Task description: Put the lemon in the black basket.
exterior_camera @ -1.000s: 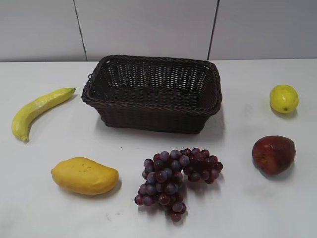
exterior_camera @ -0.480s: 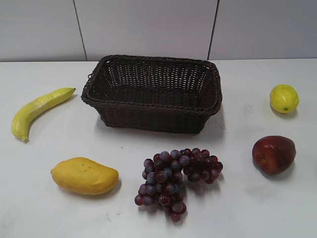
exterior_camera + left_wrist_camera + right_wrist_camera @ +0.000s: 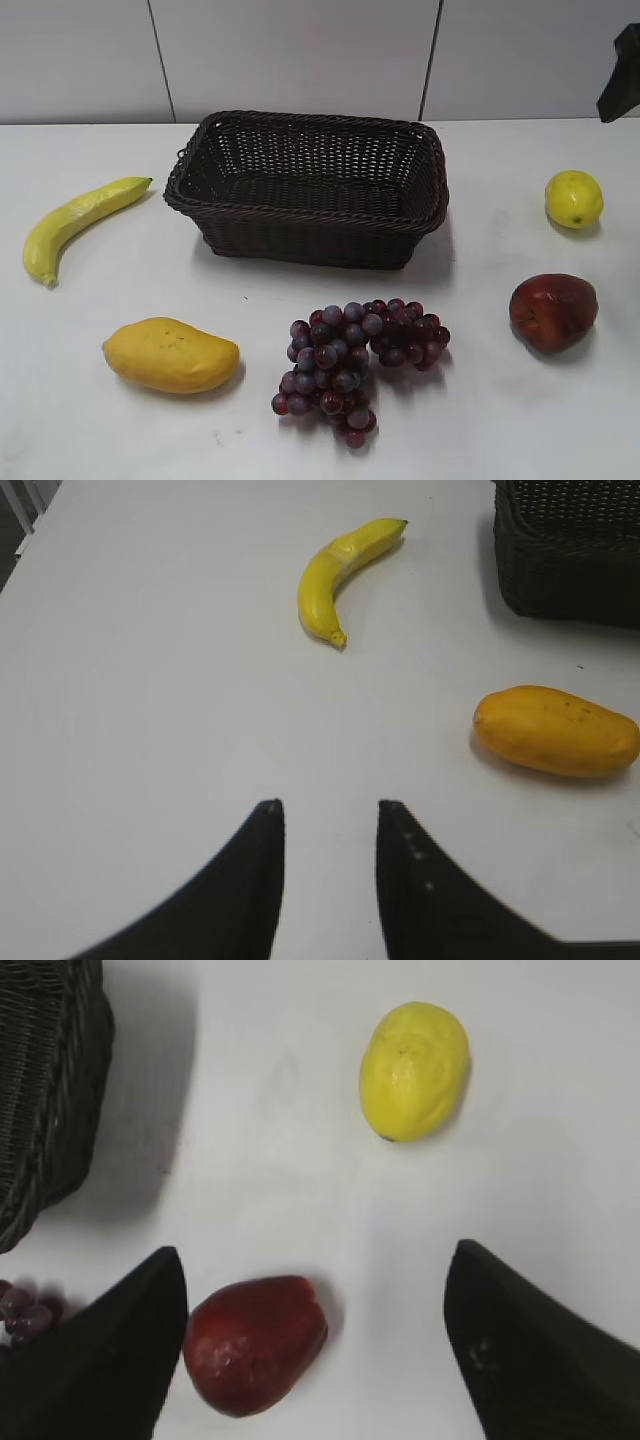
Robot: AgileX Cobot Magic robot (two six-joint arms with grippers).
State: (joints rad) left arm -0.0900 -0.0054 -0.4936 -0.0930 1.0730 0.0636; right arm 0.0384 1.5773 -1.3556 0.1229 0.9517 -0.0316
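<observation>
The lemon (image 3: 574, 198) lies on the white table at the far right, apart from the black basket (image 3: 300, 240), which stands at the back middle and holds nothing I can see. In the right wrist view the lemon (image 3: 414, 1070) lies beyond my right gripper (image 3: 318, 1255), which is wide open and empty above the table. The basket's corner (image 3: 50, 1080) is at that view's left. A dark part of the right arm (image 3: 622, 70) shows at the exterior view's upper right edge. My left gripper (image 3: 328, 805) is open and empty over bare table.
A red apple (image 3: 553, 311) lies in front of the lemon, near the right gripper's left finger (image 3: 255, 1343). Purple grapes (image 3: 355, 360) lie in front of the basket. A mango (image 3: 171, 354) and a banana (image 3: 78, 220) lie on the left.
A dark part of the right arm has come into the exterior view at the upper right edge. The fruits and the basket have not moved.
</observation>
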